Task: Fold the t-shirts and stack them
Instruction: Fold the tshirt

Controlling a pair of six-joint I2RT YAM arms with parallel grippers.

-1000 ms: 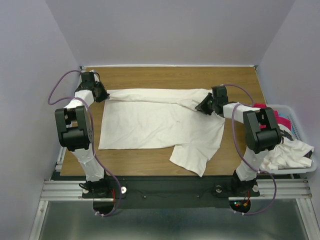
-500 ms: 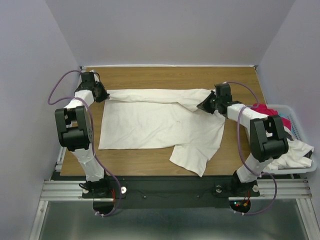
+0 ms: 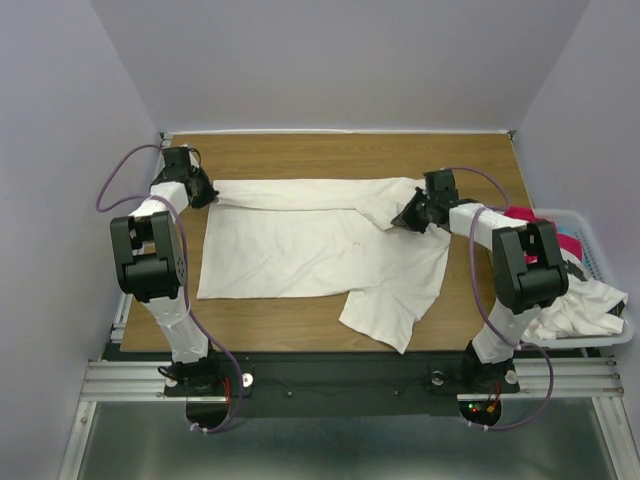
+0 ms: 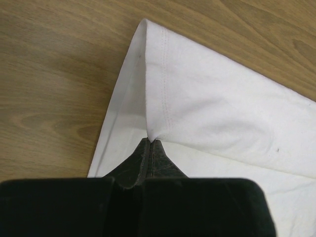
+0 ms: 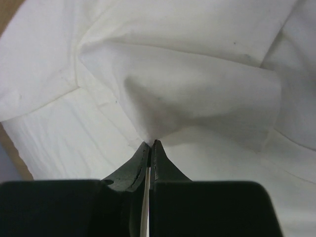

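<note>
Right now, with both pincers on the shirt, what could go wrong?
1. The left pincer and right pincer each pinch only a small tip of the off-white t-shirt. A pull could slip it free.
2. The right pincer grips bunched cloth, not a clean corner, so the fold may come out skewed.

Seemingly three t-shirts (image 3: pixel 310 245), one basket (image 3: pixel 575 214), two pincers (image 3: pixel 207 193) (image 3: pixel 400 221)

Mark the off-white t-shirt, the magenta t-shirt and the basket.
off-white t-shirt (image 3: pixel 300 250): top view, middle of its body.
magenta t-shirt (image 3: pixel 572 243): top view, exposed fold.
basket (image 3: pixel 562 213): top view, far rim.
</note>
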